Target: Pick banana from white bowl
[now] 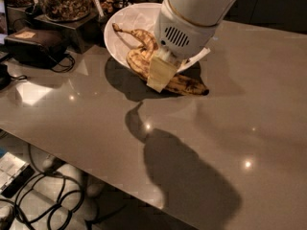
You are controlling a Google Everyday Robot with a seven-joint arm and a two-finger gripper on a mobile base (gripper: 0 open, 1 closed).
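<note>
The banana (184, 84) is a small brown-spotted bunch. Its long dark stem lies in the white bowl (125, 18) at the back of the table. One fruit reaches over the bowl's near rim, with its dark tip above the tabletop. My gripper (160, 73) comes down from the upper right over the bowl's near side. It is shut on the banana at the middle, with one cream finger pad (159, 75) in front of the fruit. The other finger is hidden behind the wrist housing.
A clear jar of nuts (62, 1) stands on a dark box left of the bowl. A black device (33, 44) with a cord lies at the far left. The table's front edge (96, 169) runs diagonally, with cables (53, 195) on the floor below.
</note>
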